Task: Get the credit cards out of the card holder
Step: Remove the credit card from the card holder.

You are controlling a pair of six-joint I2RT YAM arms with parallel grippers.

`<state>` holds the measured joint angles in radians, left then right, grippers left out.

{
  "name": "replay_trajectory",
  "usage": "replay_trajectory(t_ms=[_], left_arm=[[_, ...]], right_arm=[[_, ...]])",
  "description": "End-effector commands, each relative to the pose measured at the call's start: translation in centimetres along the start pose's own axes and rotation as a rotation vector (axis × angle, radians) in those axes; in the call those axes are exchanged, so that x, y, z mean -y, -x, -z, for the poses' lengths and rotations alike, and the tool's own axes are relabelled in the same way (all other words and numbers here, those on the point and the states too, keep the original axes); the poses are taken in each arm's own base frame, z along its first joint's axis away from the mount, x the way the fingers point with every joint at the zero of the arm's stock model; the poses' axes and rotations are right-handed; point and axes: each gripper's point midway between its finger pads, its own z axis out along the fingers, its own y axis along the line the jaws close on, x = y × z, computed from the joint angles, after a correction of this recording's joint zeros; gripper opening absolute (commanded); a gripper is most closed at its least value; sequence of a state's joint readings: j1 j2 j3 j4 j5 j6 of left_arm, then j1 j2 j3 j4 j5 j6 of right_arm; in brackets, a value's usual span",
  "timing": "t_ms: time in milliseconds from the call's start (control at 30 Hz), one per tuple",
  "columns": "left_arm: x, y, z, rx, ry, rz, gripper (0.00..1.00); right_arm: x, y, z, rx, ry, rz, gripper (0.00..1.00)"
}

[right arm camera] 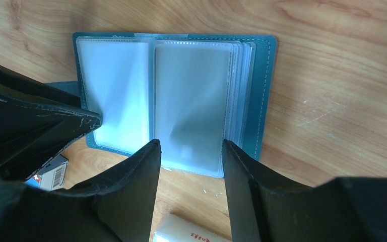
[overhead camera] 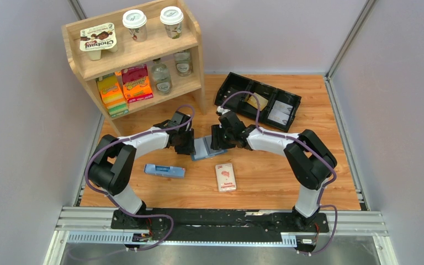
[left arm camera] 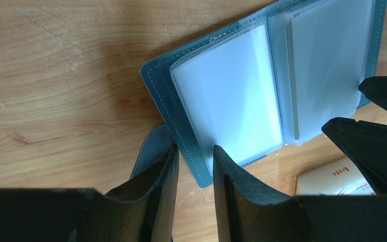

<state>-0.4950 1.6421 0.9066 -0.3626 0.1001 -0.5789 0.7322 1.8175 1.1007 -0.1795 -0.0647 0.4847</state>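
The light blue card holder (overhead camera: 203,148) lies open on the table between the two grippers. Its pale, translucent sleeves face up in the left wrist view (left arm camera: 232,96) and the right wrist view (right arm camera: 181,91). I see no dark grey or tan-gold credit card in the sleeves. My left gripper (overhead camera: 186,144) is open with a narrow gap, its tips (left arm camera: 195,151) over the holder's left near corner. My right gripper (overhead camera: 218,141) is open, its tips (right arm camera: 191,146) at the near edge of the right-hand sleeves. Neither holds anything.
A white pack with a red picture (overhead camera: 226,176) and a pale blue box (overhead camera: 164,170) lie nearer the bases. A black compartment tray (overhead camera: 237,83) at the back right holds a tan flat piece and a greyish one. A wooden shelf (overhead camera: 138,55) stands back left.
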Motion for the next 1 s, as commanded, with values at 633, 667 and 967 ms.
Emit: replay_trajectory(t_ms=[633, 667, 967], left_arm=[[2.1, 0.8, 0.3, 0.025, -0.106, 0.032, 0.39], [2.1, 0.8, 0.3, 0.03, -0.106, 0.032, 0.39], [0.4, 1.7, 3.2, 0.157, -0.059, 0.119, 0.4]], right_arm=[[-7.9, 2.2, 1.3, 0.005, 0.313, 0.05, 0.55], [-8.3, 2.2, 1.2, -0.002, 0.334, 0.049, 0.55], [-8.0, -0.2, -2.2, -0.115, 0.352, -0.042, 0.52]])
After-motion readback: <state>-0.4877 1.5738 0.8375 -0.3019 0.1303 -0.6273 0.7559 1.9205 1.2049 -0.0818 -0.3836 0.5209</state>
